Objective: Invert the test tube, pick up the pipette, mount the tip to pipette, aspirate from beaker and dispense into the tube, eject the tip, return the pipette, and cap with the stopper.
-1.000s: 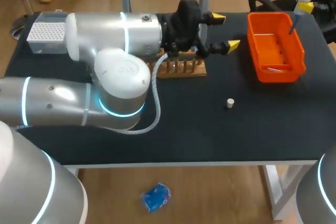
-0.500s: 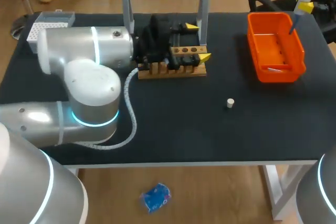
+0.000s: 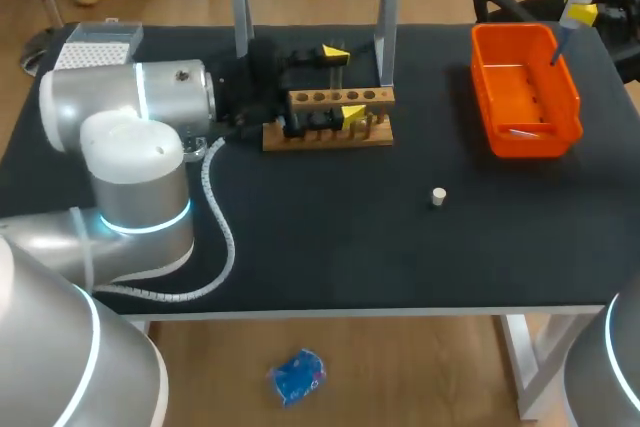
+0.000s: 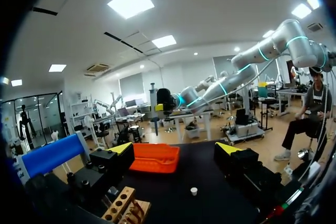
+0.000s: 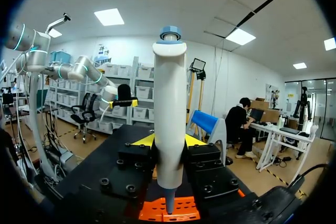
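Your left pincer (image 3: 343,82) is hanging open with the wooden rack (image 3: 370,97) just under it. The stopper (image 3: 438,196) is lying loose ahead of it, so capping is waiting. Your right pincer (image 5: 168,141) is gripping the pipette (image 5: 169,114) over the orange tray (image 3: 525,92), with its return likely pending.

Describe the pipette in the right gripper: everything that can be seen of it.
The pipette has a white, plastic-looking barrel with a pale blue knob on top, and it narrows to a slim nozzle below. It stands upright, clamped from both sides between the yellow-tipped fingers of the right gripper. Its nozzle points down over the orange tray without touching it. Whether a tip is mounted cannot be told. Nothing else touches it.
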You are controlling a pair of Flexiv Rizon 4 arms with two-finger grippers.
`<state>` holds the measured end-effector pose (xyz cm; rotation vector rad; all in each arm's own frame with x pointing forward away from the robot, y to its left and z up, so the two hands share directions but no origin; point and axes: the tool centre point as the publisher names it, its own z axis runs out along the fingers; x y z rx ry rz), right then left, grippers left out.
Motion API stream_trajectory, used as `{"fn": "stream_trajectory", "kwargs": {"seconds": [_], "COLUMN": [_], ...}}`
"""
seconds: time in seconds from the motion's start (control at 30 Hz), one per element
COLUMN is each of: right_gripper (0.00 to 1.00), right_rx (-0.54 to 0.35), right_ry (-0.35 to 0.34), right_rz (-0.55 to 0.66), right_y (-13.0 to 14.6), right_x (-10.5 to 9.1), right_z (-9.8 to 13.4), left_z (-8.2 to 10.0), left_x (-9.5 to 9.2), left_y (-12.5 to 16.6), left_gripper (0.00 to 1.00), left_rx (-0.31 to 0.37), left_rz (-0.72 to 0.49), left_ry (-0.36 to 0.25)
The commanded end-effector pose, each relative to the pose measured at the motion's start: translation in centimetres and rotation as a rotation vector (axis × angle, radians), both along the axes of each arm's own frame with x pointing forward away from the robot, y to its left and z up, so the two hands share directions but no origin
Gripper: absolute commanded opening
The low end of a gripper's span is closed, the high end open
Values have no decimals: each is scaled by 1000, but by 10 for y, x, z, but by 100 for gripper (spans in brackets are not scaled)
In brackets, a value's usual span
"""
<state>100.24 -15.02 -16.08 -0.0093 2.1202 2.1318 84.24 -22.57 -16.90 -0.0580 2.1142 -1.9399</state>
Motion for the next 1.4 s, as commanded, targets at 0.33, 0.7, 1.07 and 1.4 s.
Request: {"fn": "stream_trajectory", "kwargs": {"seconds": [0.33, 0.7, 1.07, 1.4], "right_gripper": [0, 0, 0, 0], "right_rx": [-2, -8, -3, 21], "right_ry": [0, -41, -29, 11], "right_rz": [4, 27, 241, 324], "right_y": [-1, 47, 164, 214], "right_x": [1, -14, -49, -101], "right_z": [0, 10, 6, -5], "left_z": [-5, -5, -5, -5], "left_x": [-8, -8, -8, -8], "left_y": [0, 0, 0, 0], "left_gripper": [100, 100, 100, 100], "left_rx": [-45, -45, -45, -45], "left_rz": [12, 12, 12, 12], "left_ry": [-73, -73, -73, -73]}}
